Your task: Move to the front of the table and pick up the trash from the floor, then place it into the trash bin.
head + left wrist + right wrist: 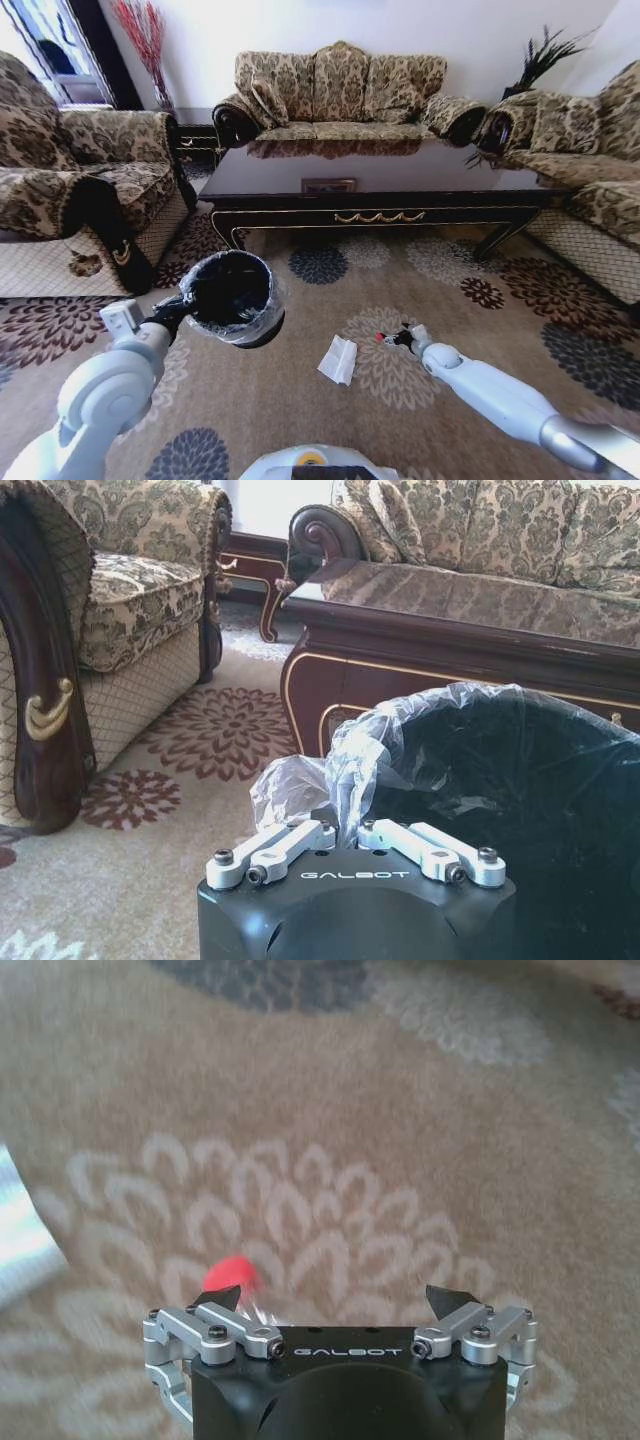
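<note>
Head view: left gripper (178,312) pinches the trash bin (232,297) rim, lower left. Right gripper (400,337) spread wide over the red-tipped tube (381,337); white napkin (338,359) lies bottom centre.

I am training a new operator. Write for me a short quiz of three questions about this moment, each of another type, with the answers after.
1. True or false: the right gripper is open above the carpet.
2. What does the left gripper hold? A) white napkin B) trash bin C) cushion
3. Fill in: the white napkin lies on the ____.

Key: 1 true; 2 B; 3 carpet.
</note>
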### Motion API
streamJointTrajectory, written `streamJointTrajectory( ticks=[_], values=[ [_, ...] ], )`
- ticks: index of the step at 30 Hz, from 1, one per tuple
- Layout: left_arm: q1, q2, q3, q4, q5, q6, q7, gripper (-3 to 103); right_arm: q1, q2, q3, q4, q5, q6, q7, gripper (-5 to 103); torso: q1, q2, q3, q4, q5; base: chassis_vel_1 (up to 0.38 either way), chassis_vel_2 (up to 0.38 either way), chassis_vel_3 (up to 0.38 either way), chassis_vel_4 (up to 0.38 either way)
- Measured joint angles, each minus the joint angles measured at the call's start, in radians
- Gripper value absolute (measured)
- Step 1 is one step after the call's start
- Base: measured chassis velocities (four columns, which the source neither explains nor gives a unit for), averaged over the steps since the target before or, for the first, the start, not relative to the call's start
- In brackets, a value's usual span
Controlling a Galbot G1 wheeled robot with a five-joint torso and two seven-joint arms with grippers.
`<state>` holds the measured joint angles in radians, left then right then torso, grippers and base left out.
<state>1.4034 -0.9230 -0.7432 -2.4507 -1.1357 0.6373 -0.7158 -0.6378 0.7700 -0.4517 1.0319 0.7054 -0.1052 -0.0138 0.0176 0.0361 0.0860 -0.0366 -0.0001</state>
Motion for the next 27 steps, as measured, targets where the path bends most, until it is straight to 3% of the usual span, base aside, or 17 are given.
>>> streamJointTrajectory(
  ticks=[7,13,16,27],
  values=[
    [0.002,-0.031,0.031,-0.01,0.011,0.002,-0.001,4,0.024,0.01,0.025,-0.119,-0.137,0.037,-0.168,100,0.0,0.0,0.0,-0.0003,0.0001,0.0,0.0,0.0,0.0],
    [-0.003,-0.032,0.038,-0.01,0.014,0.002,-0.002,4,0.034,0.011,0.048,-0.175,-0.164,0.061,-0.239,100,0.0,0.0,0.0,-0.0001,0.0001,0.0,0.0,0.0,0.0],
    [-0.007,-0.034,0.043,-0.01,0.015,0.003,-0.002,4,0.023,0.0,0.067,-0.188,-0.186,0.094,-0.319,100,0.0,0.0,0.0,-0.0002,0.0,0.0,0.0,0.0,0.0],
    [-0.007,-0.035,0.056,-0.01,0.019,0.005,-0.002,4,-0.003,0.024,0.104,-0.229,-0.213,0.11,-0.356,103,0.0,0.0,0.0,-0.0002,0.0001,0.0,0.0,0.0,0.0]
  ],
)
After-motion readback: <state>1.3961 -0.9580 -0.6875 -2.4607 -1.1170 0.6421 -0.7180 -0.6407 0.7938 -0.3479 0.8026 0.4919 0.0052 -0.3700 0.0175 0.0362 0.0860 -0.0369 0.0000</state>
